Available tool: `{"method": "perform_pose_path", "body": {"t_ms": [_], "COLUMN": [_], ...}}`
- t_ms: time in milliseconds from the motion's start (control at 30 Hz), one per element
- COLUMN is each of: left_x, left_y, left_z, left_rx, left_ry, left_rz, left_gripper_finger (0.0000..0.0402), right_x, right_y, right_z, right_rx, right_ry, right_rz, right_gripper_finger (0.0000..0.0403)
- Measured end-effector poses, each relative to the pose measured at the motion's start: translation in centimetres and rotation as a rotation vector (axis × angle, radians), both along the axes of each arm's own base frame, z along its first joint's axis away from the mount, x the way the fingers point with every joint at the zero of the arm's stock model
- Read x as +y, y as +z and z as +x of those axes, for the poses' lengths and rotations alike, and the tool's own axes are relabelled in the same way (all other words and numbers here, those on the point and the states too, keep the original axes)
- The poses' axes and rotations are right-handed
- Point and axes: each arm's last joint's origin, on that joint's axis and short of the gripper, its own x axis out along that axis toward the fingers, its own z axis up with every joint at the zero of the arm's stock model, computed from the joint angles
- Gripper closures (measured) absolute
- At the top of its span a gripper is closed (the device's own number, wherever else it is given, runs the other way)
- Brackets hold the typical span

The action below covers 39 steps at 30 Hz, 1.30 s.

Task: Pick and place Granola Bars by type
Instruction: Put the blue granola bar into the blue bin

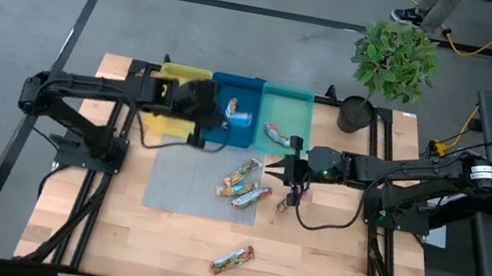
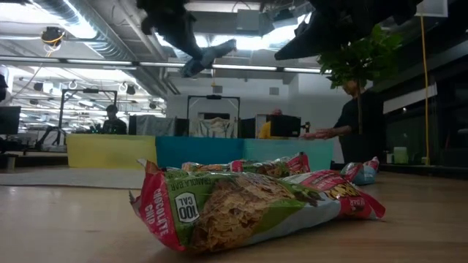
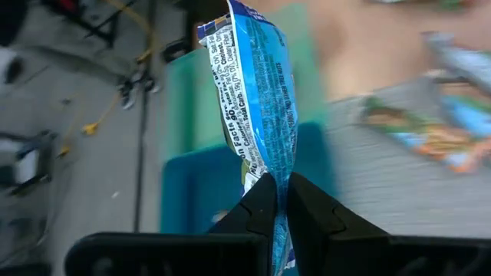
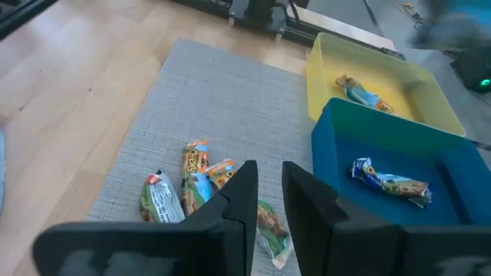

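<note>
The left gripper (image 3: 281, 201) pinched a blue bar (image 3: 259, 100) above the blue tray (image 1: 244, 135); the right gripper (image 4: 268, 192), slightly parted and empty, hovered in front of the green tray at the mat's edge.

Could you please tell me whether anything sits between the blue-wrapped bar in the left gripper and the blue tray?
Nothing visible does. The left gripper holds the blue foil-wrapped granola bar over the blue plastic tray, which holds only one other blue bar.

Grey floor (image 1: 247, 16) with dark seams; potted plant (image 1: 394, 61) at table corner; ceiling ducts (image 2: 95, 29), bright lights; people at desks behind.
</note>
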Motion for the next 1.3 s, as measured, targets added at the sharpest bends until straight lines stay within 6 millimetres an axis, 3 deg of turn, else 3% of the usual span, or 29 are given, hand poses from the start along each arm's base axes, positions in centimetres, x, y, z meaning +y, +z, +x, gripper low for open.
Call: {"method": "perform_pose_path", "body": {"t_ms": [200,533,900,1100,1300], "left_x": [4.2,7.4,11.9,12.9,13.3], "left_y": [0.5,-0.3,-5.6,-8.7,-10.4], "left_z": [-0.9,-1.8,0.8,2.5,3.0], "left_rx": [-0.044,-0.032,0.032,0.079,0.123], "left_ry": [0.078,0.144,0.16,0.16,0.164], "left_rz": [0.032,-0.029,-0.15,-0.178,-0.202], "left_gripper_finger": [0.0384,0.0384,0.0384,0.0384,0.0384], "right_x": [0.0,0.0,0.0,0.0,0.0], "right_y": [0.1,0.4,0.4,0.3,0.2], "right_z": [0.1,0.2,0.2,0.2,0.1], "right_rx": [-0.014,-0.041,-0.041,-0.037,-0.02], "right_ry": [0.002,0.005,0.016,0.016,0.017], "right_rz": [-0.003,-0.007,-0.031,-0.031,-0.032], "right_gripper_finger": [0.0336,0.0336,0.0336,0.0336,0.0336]}}
